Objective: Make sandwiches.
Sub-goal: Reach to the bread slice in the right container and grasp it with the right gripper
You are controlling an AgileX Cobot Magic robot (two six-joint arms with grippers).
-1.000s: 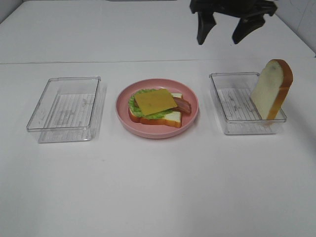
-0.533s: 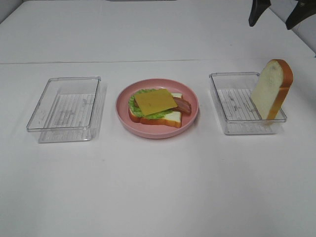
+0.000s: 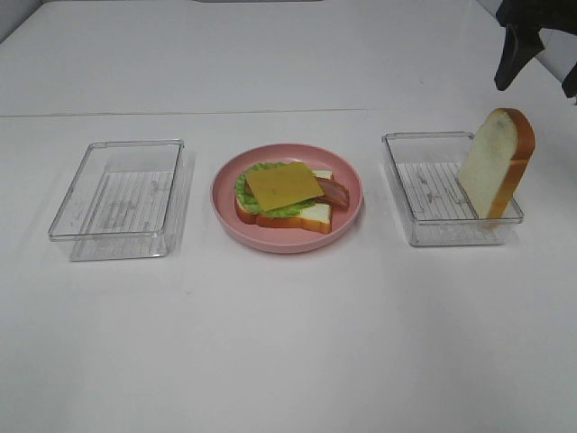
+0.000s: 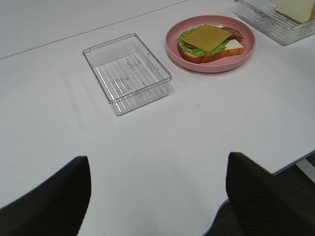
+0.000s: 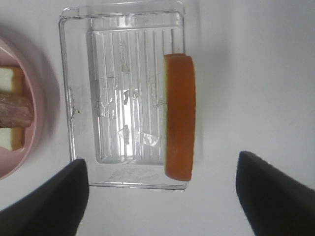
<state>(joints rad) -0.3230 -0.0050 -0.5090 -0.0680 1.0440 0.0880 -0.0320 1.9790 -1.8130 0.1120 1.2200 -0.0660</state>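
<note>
Looking down: we see a white table [image 3: 288,343] with three containers in a row.
Plate: pink plate [image 3: 228,216] in the middle, between the two trays.
Sandwich: open sandwich [image 3: 287,197] on the plate; we count bread at the bottom, green lettuce, a bacon strip poking out on the right, yellow cheese on top. No top slice on it.
Bread slice: one loose bread slice [image 3: 496,162] stands on edge, tilted, leaning on the right wall of the right tray [image 3: 424,194]. In the right wrist view we see its orange crust edge-on [image 5: 179,117].
Left tray: clear left tray [image 3: 122,194], nothing in it, left of the plate.
Right gripper: right gripper [image 3: 539,63] hangs above and behind the bread slice at the top right of the high view, jaws spread wide, nothing between them; we see it clear of the slice.
Left gripper: left gripper [image 4: 158,194] only in its wrist view, fingers [image 4: 54,201] wide apart, holding nothing, over bare table near the front edge, well apart from the trays.
</note>
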